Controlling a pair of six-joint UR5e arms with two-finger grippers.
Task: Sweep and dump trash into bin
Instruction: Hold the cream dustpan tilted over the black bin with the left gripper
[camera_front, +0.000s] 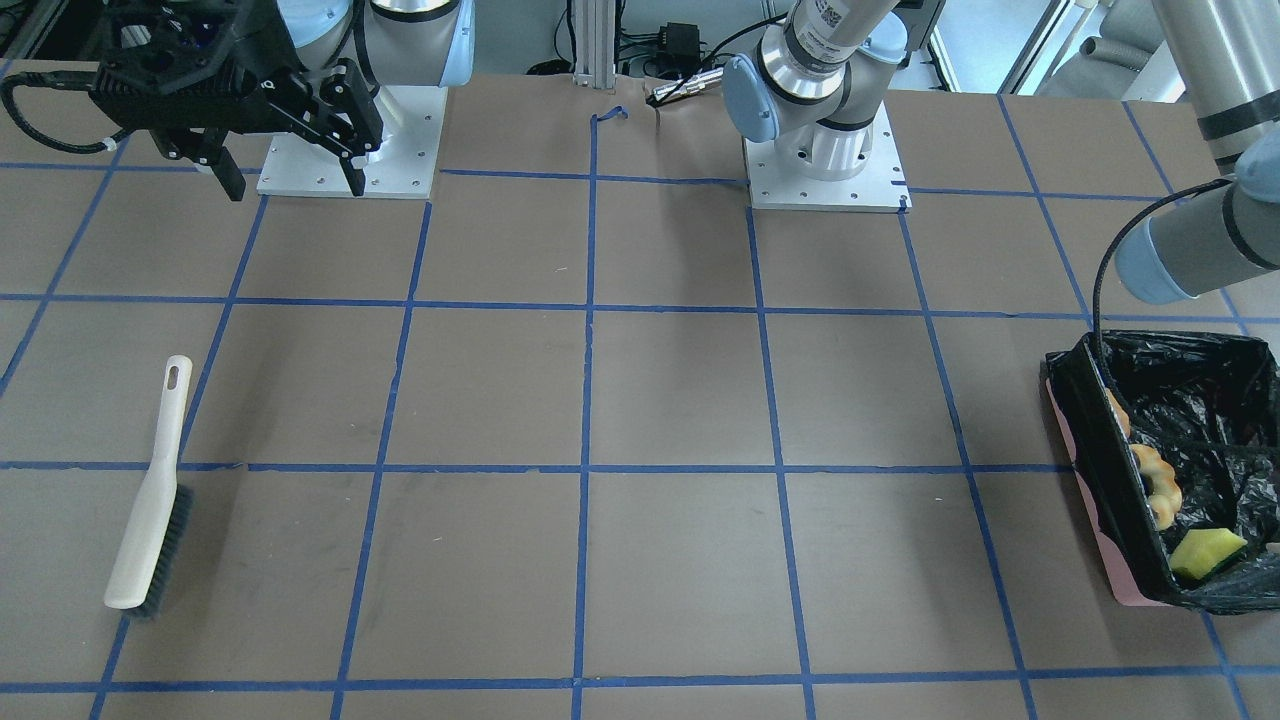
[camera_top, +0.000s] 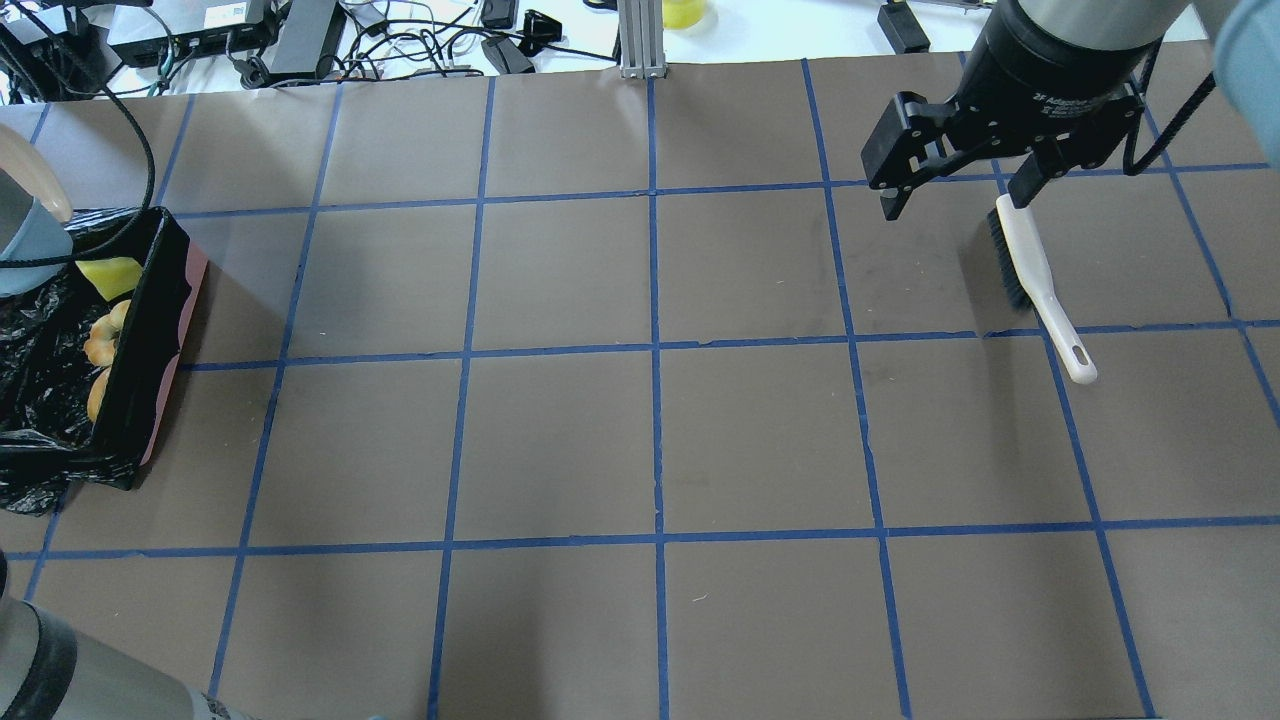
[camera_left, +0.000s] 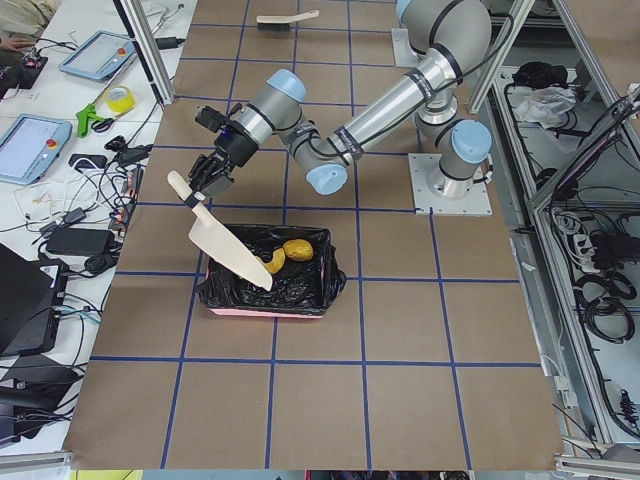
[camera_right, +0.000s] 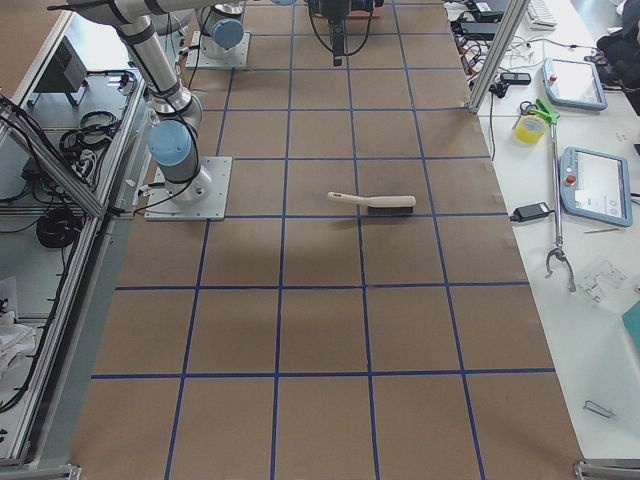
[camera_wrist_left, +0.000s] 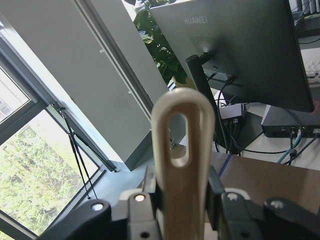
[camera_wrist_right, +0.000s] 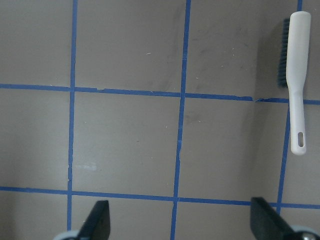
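Trash in bin (camera_front: 1098, 505), all three pieces along the bag's inner wall: glossy orange-brown lump (camera_top: 98, 396), pale scalloped ring piece (camera_front: 1158, 485), yellow-green wedge (camera_front: 1205, 552). Bin: rectangular, pink wall, lined with crinkled shiny black bag; sits at the robot's left end of the table (camera_front: 680, 400). Dustpan (camera_left: 228, 250), smooth beige plastic with a flat blade, is tilted steeply, lower edge over the bin opening; contact with the bag cannot be told. Left gripper (camera_left: 200, 185) is clamped on the dustpan's looped handle (camera_wrist_left: 181, 165), fingers tight on both sides. Right gripper (camera_top: 955, 195) is spread wide, empty, hovering over the far end of the table. Brush (camera_top: 1035, 270), beige with dark bristles, lies flat on the table, well below it and off to one side. Table surface is matte brown with a blue tape grid.
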